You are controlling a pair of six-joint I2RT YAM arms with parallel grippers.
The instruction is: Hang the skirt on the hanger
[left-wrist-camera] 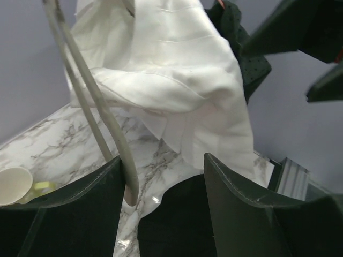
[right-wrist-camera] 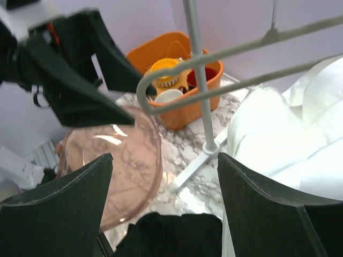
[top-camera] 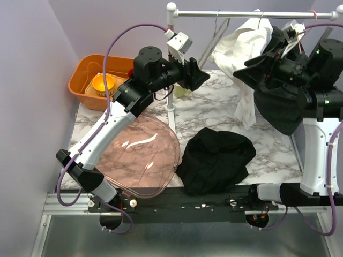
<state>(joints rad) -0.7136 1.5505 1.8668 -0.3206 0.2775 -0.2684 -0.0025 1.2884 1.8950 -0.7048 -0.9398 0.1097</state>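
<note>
bare hanger (left-wrist-camera: 96,101) 1 | white garment (top-camera: 236,48) 1 | black garments (top-camera: 217,158) (top-camera: 284,110) 2, perhaps | left gripper (left-wrist-camera: 161,166) parted | right gripper (right-wrist-camera: 165,158) parted

Off-task items: orange bin (top-camera: 80,75), pink bowl (top-camera: 150,160).
Bin sits back-left, yellow cup (top-camera: 103,83) inside; bowl front-left on table (top-camera: 214,107).

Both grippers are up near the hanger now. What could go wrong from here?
1. The white cloth hangs on its own hanger beside the bare one; a tilt could let it slide off.
2. The left gripper stands open around the bare hanger's end; a hard pull might lift the hanger off the rail.
3. The right gripper is close, so the two could collide.
</note>
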